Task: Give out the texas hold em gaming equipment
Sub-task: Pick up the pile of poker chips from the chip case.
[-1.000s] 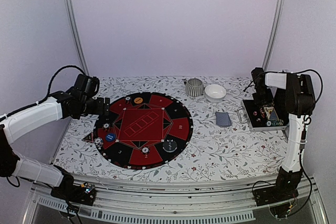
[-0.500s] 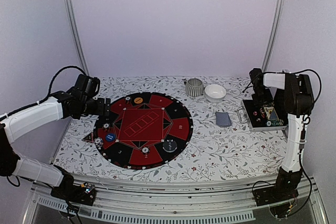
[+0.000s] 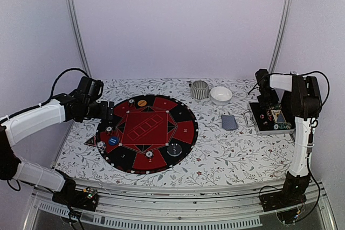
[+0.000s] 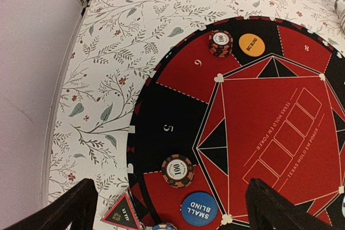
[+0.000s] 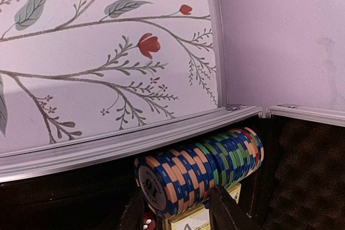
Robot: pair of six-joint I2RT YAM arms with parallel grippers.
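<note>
A row of blue, orange and green poker chips (image 5: 205,160) lies on its side in the open black case (image 3: 272,118) at the right. My right gripper (image 5: 180,208) reaches into the case, its fingers pressed against both sides of the row's near end. A grey-blue card deck (image 3: 229,122) lies on the cloth beside the case. My left gripper (image 4: 172,208) hangs open above the left rim of the red-and-black mat (image 4: 183,68), over an orange-and-black 100 chip (image 4: 177,171) and a blue small blind button (image 4: 199,208). Farther off sit another chip (image 4: 220,43) and an orange button (image 4: 252,44).
A ribbed grey cup (image 3: 199,89) and a white bowl (image 3: 221,95) stand at the back of the table. A red-edged triangular marker (image 4: 122,216) lies at the mat's left rim. A card box and red dice sit under the chip row in the case. Metal frame posts rise at both back corners.
The right gripper kept the same opening at the chip row, and its wrist shifted slightly left over the case. The left arm has not moved.
</note>
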